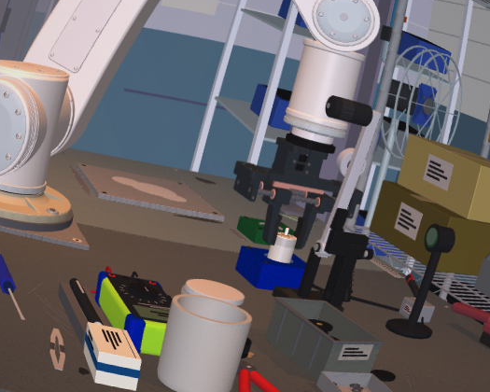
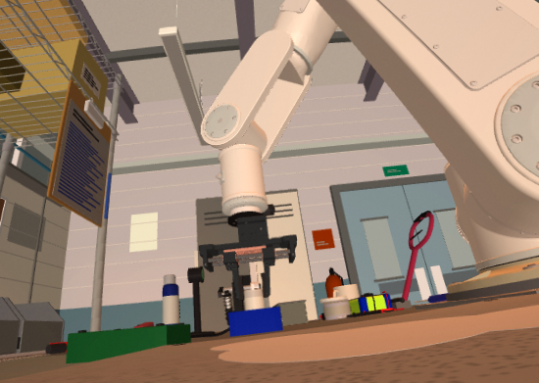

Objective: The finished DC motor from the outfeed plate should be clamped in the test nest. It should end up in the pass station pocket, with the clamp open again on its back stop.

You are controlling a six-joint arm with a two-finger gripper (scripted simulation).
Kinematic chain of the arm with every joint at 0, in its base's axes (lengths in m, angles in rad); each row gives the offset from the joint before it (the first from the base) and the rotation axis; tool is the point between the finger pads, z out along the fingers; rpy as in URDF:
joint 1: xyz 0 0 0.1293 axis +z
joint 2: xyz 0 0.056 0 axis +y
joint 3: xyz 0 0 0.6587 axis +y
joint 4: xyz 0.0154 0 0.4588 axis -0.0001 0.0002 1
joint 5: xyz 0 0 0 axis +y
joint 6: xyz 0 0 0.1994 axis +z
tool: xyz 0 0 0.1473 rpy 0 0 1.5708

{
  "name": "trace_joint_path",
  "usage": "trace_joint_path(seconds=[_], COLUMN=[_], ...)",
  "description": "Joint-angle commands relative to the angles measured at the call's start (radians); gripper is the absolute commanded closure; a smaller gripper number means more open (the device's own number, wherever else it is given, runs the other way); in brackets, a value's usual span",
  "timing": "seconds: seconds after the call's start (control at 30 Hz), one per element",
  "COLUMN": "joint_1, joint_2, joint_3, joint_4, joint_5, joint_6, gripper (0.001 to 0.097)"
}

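The white cylindrical DC motor (image 1: 282, 247) stands upright in the blue test nest (image 1: 269, 266), its short shaft pointing up. The nest sits on the bench right of the outfeed plate (image 1: 147, 190), which is empty, and the green pass station block (image 1: 256, 229) lies just behind the nest. The clamp's pale lever (image 1: 352, 184) rises steeply from its black stand (image 1: 341, 263) to the right of the nest, its black knob at the top, tilted away from the motor. My gripper (image 1: 287, 239) hangs straight down over the nest and is open around the top of the motor.
Stacked cardboard boxes (image 1: 443, 202) on a wire shelf stand close on the right. A grey bin (image 1: 319, 338), a white cup (image 1: 202, 342), a multimeter (image 1: 132, 307) and a black lamp post (image 1: 422, 282) crowd the near bench.
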Motion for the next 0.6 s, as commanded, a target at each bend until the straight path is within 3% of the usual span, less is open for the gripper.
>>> trace_joint_path(seconds=[0.0,0.13,0.57], joint_1=[0.0,0.0,0.0], joint_2=[-0.001,-0.001,-0.001], joint_3=[-0.001,-0.001,-0.001], joint_4=[0.0,0.0,0.0], joint_5=[0.0,0.0,0.0], joint_6=[0.0,0.0,0.0], gripper=[0.0906,0.0901,0.0641])
